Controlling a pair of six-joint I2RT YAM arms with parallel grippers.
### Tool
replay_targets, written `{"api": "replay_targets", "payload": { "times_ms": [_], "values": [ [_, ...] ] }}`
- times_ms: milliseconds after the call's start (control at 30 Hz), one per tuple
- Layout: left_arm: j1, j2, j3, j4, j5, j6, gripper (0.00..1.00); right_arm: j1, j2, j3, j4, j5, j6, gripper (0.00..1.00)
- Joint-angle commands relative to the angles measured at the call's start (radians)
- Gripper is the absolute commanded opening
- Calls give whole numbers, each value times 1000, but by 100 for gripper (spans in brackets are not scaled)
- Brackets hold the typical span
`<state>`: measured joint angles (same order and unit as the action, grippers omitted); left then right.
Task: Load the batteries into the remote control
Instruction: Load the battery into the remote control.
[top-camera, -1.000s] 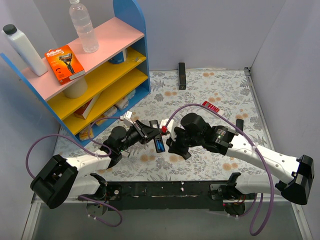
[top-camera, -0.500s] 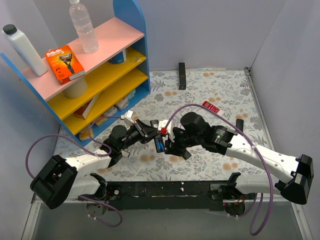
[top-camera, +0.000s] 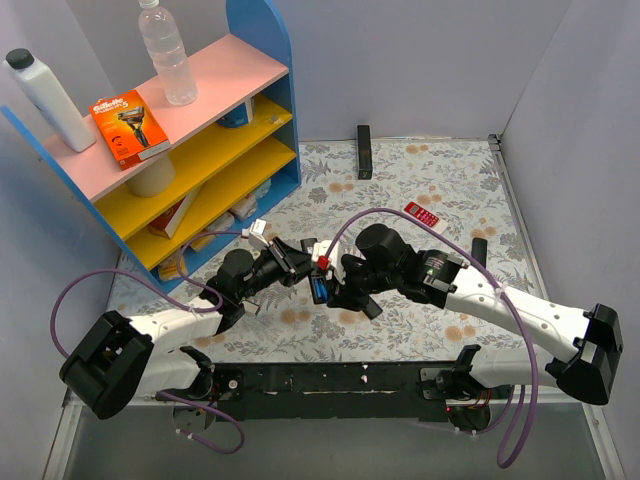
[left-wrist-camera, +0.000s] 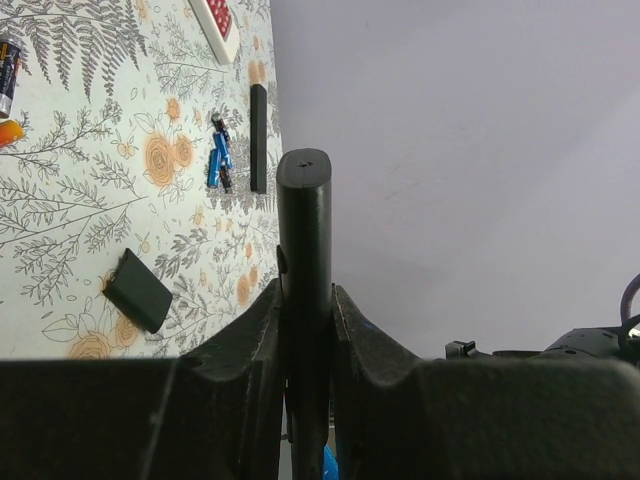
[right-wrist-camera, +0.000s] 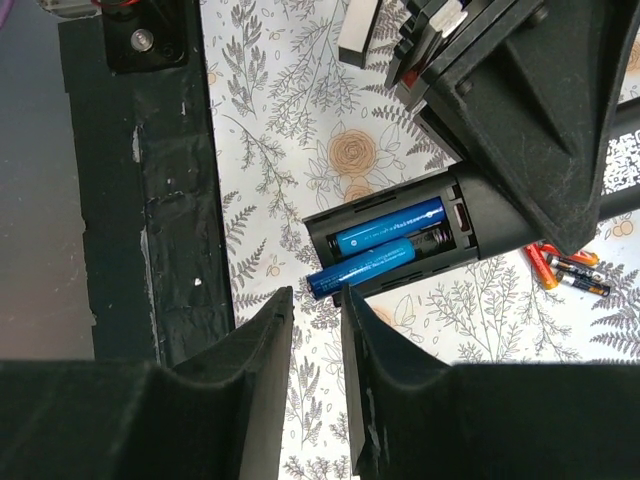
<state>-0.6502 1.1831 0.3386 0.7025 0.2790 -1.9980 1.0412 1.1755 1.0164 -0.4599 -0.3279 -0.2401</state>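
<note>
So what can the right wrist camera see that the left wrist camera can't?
Only the right wrist view shows the remote control's open bay with two blue batteries, one seated, one not fully in, and the right gripper, jaws apart. Only the left wrist view shows a loose blue battery, a black cover piece and a red-and-white remote on the table. Both show the black remote control clamped in the left gripper.

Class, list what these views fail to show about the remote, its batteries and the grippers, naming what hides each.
Left wrist: the remote control is edge-on in the left gripper, so its battery bay is unseen.
Right wrist: the left gripper's body covers the remote's middle.
Top external: the batteries are too small, and crowded by the right gripper, to judge seating.
</note>
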Motion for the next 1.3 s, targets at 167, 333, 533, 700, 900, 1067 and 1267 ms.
{"api": "replay_targets", "payload": {
  "times_ms": [167,333,533,700,900,1067,1267],
  "values": [
    [0,-42,45,-6,17,-303,0,2,24,16,82,10,-11,29],
    [0,-48,46,-8,14,-298,0,2,32,14,96,52,-11,27],
    [0,-56,48,-11,19,-291,0,2,36,14,92,89,-13,25],
    [0,-63,45,-15,14,-282,0,2,27,42,49,78,-19,27],
    [0,-69,46,-21,18,-265,0,2,10,100,-25,50,-41,33],
    [0,-73,60,-35,25,-248,0,2,4,129,-26,17,-42,34],
    [0,-79,69,-43,34,-234,0,2,26,140,-22,-3,-54,34]
  ]
}}
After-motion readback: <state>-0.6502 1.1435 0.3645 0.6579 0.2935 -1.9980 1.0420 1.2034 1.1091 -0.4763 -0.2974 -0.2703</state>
